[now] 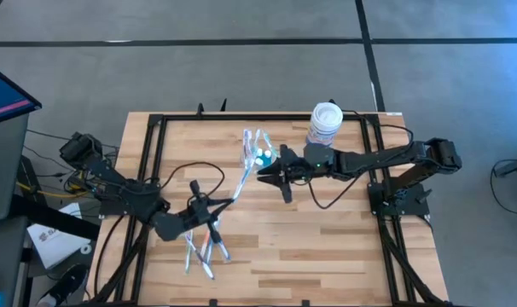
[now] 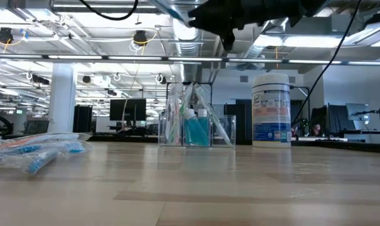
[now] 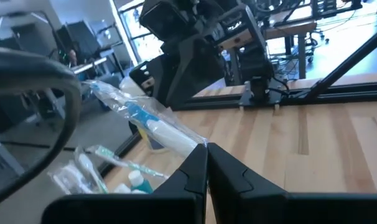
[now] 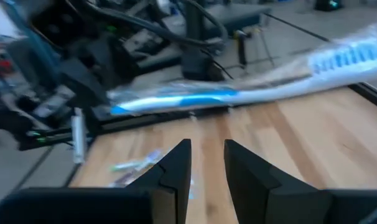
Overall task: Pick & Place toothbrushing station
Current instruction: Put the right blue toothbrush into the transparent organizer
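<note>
- I see the toothbrushing station, a small clear box, standing at about 12 o'clock on the table, near the far edge.
- It already has some brushes and a blue tube in it, as the low view shows.
- The white jar stands just beside it, at about 1 o'clock.
- My left gripper is at about 8 o'clock. Its fingers are squeezed almost together on one end of a wrapped toothbrush.
- That brush is up off the table and points toward the clear box.
- My right gripper hangs just beside the box, at its near side. Its fingers are a little apart and hold nothing; the brush passes in front of them.
- More wrapped brushes lie at about 7 o'clock.
- I think the job is partly done: this brush and the pile are not yet in the box.
</note>
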### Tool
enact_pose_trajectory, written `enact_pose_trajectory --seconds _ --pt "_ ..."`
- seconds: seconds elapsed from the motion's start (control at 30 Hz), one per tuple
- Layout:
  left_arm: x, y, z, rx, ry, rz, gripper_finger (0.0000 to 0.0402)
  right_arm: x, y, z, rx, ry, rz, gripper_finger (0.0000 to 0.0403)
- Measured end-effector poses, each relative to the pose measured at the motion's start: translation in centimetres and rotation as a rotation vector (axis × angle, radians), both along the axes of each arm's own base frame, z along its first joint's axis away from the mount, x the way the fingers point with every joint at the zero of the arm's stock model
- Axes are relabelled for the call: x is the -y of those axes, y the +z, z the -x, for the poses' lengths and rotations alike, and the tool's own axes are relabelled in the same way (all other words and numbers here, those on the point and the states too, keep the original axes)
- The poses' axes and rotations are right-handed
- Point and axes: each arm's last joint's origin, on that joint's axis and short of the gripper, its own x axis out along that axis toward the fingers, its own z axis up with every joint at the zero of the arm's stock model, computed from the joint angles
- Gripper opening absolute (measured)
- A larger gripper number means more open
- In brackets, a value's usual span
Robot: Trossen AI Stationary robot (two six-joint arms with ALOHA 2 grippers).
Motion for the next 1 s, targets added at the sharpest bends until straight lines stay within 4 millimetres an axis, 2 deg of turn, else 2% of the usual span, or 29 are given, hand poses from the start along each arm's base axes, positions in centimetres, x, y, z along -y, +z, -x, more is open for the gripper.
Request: enact_pose_trajectory --seconds 0.3,0.63,1.0 --pt "0.9 0.7 0.4 0.001 -0.057 -0.074 0.0000 -0.2 0.6 -0.1 0.059 0.033 -0.004 0.0088" --pt "1.3 0.8 0.4 0.004 -0.146 -0.080 0.0000 -0.3 1.4 -0.1 0.143 0.093 -0.032 0.0088" --pt "1.4 0.8 0.5 0.003 -0.149 -0.081 0.0000 -0.2 1.9 -0.1 0.195 0.169 -0.038 0.0088"
